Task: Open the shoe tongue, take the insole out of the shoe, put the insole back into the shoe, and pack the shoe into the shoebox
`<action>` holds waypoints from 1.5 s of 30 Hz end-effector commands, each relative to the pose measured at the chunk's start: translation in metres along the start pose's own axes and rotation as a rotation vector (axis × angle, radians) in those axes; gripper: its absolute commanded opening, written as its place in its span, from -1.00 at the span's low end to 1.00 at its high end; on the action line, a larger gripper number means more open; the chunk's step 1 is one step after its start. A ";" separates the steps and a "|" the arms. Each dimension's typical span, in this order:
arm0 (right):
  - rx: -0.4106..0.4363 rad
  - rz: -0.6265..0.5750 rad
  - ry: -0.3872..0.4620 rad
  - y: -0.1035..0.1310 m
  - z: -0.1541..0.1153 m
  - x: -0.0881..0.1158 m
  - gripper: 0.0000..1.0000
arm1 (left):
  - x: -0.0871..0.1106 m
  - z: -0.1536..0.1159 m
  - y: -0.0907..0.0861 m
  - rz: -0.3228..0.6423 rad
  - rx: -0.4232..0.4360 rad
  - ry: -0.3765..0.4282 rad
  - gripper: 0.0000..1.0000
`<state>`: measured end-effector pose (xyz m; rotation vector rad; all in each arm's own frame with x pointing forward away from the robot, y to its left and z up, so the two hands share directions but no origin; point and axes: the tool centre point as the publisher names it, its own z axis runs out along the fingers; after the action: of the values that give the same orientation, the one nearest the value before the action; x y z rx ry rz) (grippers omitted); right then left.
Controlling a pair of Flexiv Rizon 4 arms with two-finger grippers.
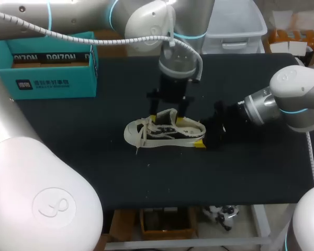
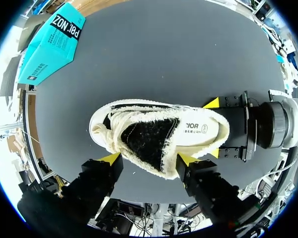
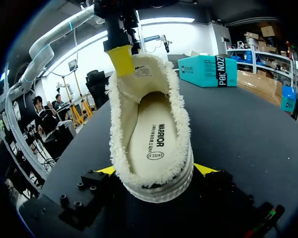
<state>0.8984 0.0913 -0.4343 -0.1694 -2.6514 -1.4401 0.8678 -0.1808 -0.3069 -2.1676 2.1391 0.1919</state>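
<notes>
A cream canvas shoe (image 1: 165, 133) with black side panels lies mid-table, toe towards the left. Its cream insole (image 3: 156, 144) sits flat inside. My left gripper (image 2: 149, 159) hangs over the lace area with a yellow-tipped finger on each side of the raised tongue (image 2: 154, 139), close against its frayed edges; I see no firm pinch. My right gripper (image 3: 156, 171) clasps the heel from behind, its fingers pressed on both sides of the sole. The teal shoebox (image 1: 47, 65) stands open at the back left.
A clear plastic bin (image 1: 235, 26) stands past the far edge of the black table top (image 1: 94, 172). The shoebox is well apart from the shoe, with bare mat between them and in front of the shoe.
</notes>
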 end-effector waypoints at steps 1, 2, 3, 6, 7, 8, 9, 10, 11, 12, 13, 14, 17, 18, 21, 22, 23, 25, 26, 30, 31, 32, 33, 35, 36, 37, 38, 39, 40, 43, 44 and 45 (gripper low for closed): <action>-0.003 0.001 0.001 -0.011 0.009 -0.004 -1.00 | 0.001 0.002 0.001 -0.002 -0.002 -0.012 -0.48; -0.003 0.001 0.001 -0.011 0.009 -0.004 -1.00 | -0.001 0.003 0.002 0.002 -0.007 -0.010 -0.95; -0.003 0.001 0.001 -0.011 0.009 -0.004 -1.00 | -0.002 0.004 0.002 0.004 -0.011 -0.008 -1.00; -0.003 0.001 0.001 -0.011 0.009 -0.004 -1.00 | -0.006 0.005 0.003 0.007 -0.017 -0.002 -1.00; -0.003 0.001 0.001 -0.011 0.009 -0.004 -1.00 | -0.006 0.005 0.003 0.005 -0.017 -0.001 -1.00; -0.003 0.001 0.001 -0.011 0.009 -0.004 -1.00 | -0.007 0.005 0.003 0.004 -0.017 -0.001 -1.00; -0.003 0.001 0.001 -0.011 0.009 -0.004 -1.00 | -0.008 0.005 0.002 0.004 -0.018 0.000 -1.00; -0.003 0.001 0.001 -0.011 0.009 -0.004 -1.00 | -0.008 0.005 0.002 0.004 -0.018 0.001 -1.00; -0.003 0.001 0.001 -0.011 0.009 -0.004 -1.00 | -0.009 0.005 0.002 0.002 -0.019 0.004 -1.00; -0.003 0.001 0.001 -0.011 0.009 -0.004 -1.00 | -0.010 0.005 0.002 0.001 -0.019 0.007 -1.00; -0.003 0.001 0.001 -0.011 0.009 -0.004 -1.00 | -0.012 0.005 0.002 -0.002 -0.017 0.013 -1.00; -0.003 0.001 0.001 -0.011 0.009 -0.004 -1.00 | -0.014 0.004 0.002 -0.001 -0.017 0.021 -1.00; -0.003 0.001 0.001 -0.011 0.009 -0.004 -1.00 | -0.020 0.001 0.003 -0.004 -0.008 0.055 -1.00; -0.003 0.001 0.001 -0.011 0.009 -0.004 -1.00 | -0.025 0.000 0.004 -0.002 -0.005 0.078 -1.00; -0.003 0.001 0.001 -0.011 0.009 -0.004 -1.00 | -0.038 -0.003 0.003 -0.006 -0.005 0.133 -1.00; -0.003 0.001 0.001 -0.011 0.009 -0.004 -1.00 | -0.045 -0.003 0.003 -0.003 -0.008 0.165 -1.00; -0.003 0.001 0.001 -0.011 0.009 -0.004 -1.00 | -0.049 -0.003 0.003 -0.007 -0.008 0.177 -1.00; -0.003 0.001 0.001 -0.011 0.009 -0.004 -1.00 | -0.060 -0.002 0.002 -0.015 -0.010 0.224 -1.00; -0.003 0.001 0.001 -0.011 0.009 -0.004 -1.00 | -0.065 -0.001 0.002 -0.015 -0.014 0.247 -1.00; -0.003 0.001 0.001 -0.011 0.009 -0.004 -1.00 | -0.089 0.006 -0.003 -0.017 -0.018 0.350 -1.00; -0.003 0.001 0.001 -0.011 0.009 -0.004 -1.00 | -0.092 0.007 -0.004 -0.008 -0.020 0.372 -1.00; -0.003 0.001 0.001 -0.011 0.009 -0.004 -1.00 | -0.095 0.008 -0.004 -0.002 -0.014 0.386 -1.00; -0.003 0.001 0.001 -0.011 0.009 -0.004 -1.00 | -0.098 0.010 -0.004 -0.004 -0.012 0.399 -1.00; -0.003 0.001 0.001 -0.011 0.009 -0.004 -1.00 | -0.100 0.013 -0.005 0.026 -0.017 0.424 -1.00; -0.003 0.001 0.001 -0.011 0.009 -0.004 -1.00 | -0.101 0.014 -0.006 0.020 -0.015 0.424 -1.00; -0.003 0.001 0.001 -0.011 0.009 -0.004 -1.00 | -0.101 0.015 -0.007 0.028 -0.021 0.429 -1.00; -0.003 0.001 0.001 -0.011 0.009 -0.004 -1.00 | -0.101 0.017 -0.008 0.033 -0.026 0.438 -1.00; -0.003 0.001 0.001 -0.011 0.009 -0.004 -1.00 | -0.101 0.018 -0.009 0.026 -0.026 0.438 -1.00; -0.003 0.001 0.001 -0.011 0.009 -0.004 -1.00 | -0.101 0.020 -0.010 0.026 -0.033 0.448 -1.00; -0.003 0.001 0.001 -0.011 0.009 -0.004 -1.00 | -0.105 0.024 -0.011 0.011 -0.040 0.483 -1.00; -0.003 0.001 0.001 -0.011 0.009 -0.004 -1.00 | -0.107 0.025 -0.012 0.007 -0.044 0.491 -1.00; -0.003 0.001 0.001 -0.011 0.009 -0.004 -1.00 | -0.108 0.026 -0.012 0.007 -0.046 0.494 -1.00</action>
<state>0.8990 0.0943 -0.4343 -0.1720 -2.6516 -1.4396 0.8766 -0.0896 -0.3135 -2.3717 2.3419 -0.1721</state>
